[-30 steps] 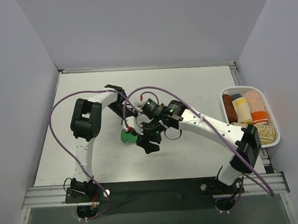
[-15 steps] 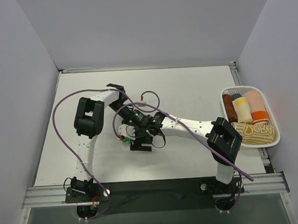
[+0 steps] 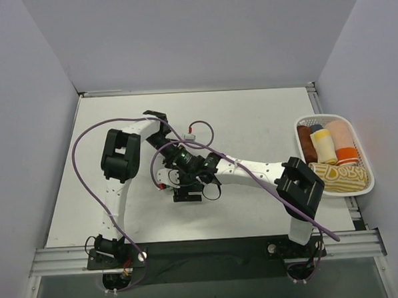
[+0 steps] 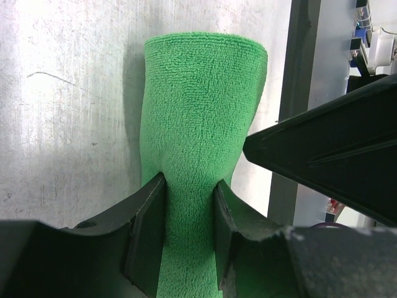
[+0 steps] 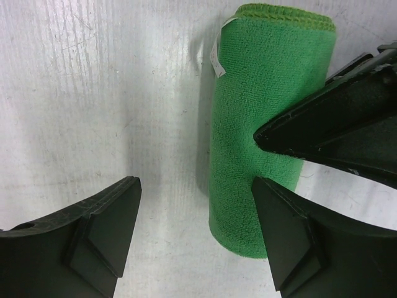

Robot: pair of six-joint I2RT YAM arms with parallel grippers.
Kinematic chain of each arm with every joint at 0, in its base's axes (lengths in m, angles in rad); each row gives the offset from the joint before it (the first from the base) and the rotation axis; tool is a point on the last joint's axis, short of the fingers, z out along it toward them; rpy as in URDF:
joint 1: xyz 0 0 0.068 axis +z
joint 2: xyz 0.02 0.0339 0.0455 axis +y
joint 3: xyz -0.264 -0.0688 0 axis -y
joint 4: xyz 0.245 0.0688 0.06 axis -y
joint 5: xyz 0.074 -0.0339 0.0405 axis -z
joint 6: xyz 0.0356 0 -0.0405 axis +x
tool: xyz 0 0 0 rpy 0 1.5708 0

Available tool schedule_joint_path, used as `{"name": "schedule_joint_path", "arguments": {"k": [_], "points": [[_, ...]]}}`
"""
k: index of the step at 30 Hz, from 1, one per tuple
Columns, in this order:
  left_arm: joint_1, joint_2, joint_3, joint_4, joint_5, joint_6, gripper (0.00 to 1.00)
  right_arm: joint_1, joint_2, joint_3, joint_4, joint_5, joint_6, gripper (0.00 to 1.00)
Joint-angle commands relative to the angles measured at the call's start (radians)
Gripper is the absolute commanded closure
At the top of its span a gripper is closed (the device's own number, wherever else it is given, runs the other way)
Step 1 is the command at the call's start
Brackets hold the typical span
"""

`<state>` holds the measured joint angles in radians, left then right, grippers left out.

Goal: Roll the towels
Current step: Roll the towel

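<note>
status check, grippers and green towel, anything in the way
Left gripper shut on the rolled green towel. Right gripper open at the roll's side, gripping nothing. Grippers crowd each other over the roll; white basket well apart.

The green towel lies tightly rolled.

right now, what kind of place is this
Probably a robot lab test cell: plain white walls box in a table, two arms are bolted along its near edge, and a basket of rolled towels sits at its right.
</note>
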<state>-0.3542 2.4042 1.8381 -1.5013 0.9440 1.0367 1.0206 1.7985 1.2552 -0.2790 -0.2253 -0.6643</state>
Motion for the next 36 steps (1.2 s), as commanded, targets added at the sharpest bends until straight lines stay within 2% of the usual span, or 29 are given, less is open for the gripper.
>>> {"name": "schedule_joint_path", "arguments": {"k": [1,14,18,29,36], "points": [[-0.012,0.064,-0.007,-0.016,-0.137,0.105,0.73,-0.007,-0.077,0.016,0.011,0.003,-0.011,0.26],[-0.029,0.087,0.015,-0.082,-0.123,0.155,0.74,-0.042,0.013,0.046,0.023,0.060,-0.040,0.24],[-0.029,0.093,0.010,-0.077,-0.110,0.149,0.74,-0.047,0.032,0.049,0.023,0.011,-0.041,0.24],[-0.026,0.124,-0.008,-0.074,-0.077,0.138,0.75,-0.059,0.093,0.009,0.049,-0.017,-0.035,0.32],[-0.012,0.130,0.006,-0.074,-0.063,0.125,0.69,-0.065,0.110,-0.069,0.087,-0.075,-0.069,0.41]]}}
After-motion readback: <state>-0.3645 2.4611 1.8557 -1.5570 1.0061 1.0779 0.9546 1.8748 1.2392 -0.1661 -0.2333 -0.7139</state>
